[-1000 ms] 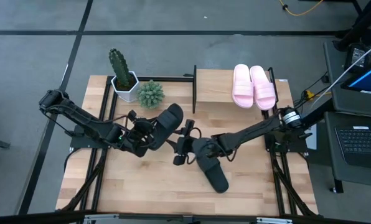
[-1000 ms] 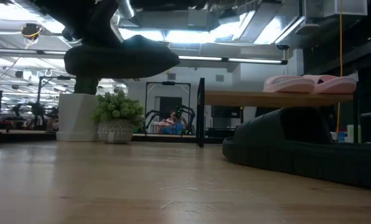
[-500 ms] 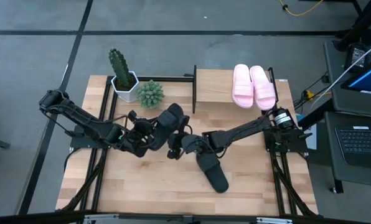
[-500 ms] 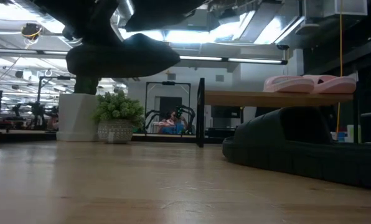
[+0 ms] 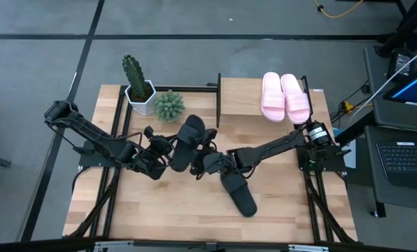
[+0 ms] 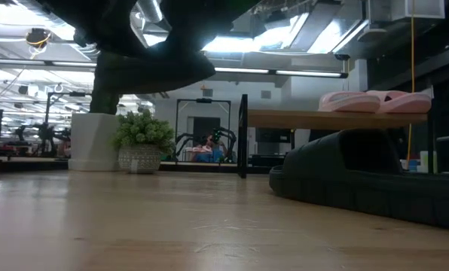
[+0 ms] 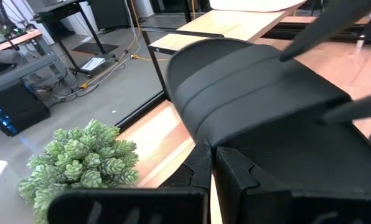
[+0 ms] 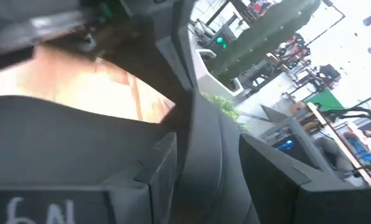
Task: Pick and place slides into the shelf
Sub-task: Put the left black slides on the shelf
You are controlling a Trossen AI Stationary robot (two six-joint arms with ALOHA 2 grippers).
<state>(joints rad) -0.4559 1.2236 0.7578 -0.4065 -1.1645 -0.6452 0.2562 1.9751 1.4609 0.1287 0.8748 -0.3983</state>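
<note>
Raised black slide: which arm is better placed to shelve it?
Probably right: the right gripper is at the slide held by the left gripper, and the shelf stands on the right arm's side.

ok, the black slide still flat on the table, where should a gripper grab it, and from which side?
Grip the black slide on the table across its wide strap, coming straight down. The low view shows the strap arching well above the sole, leaving room for one finger to slip under it. The slide lies diagonally, strap end toward the right gripper, so that arm looks best placed, though it is now up against the slide the left gripper holds.
</note>
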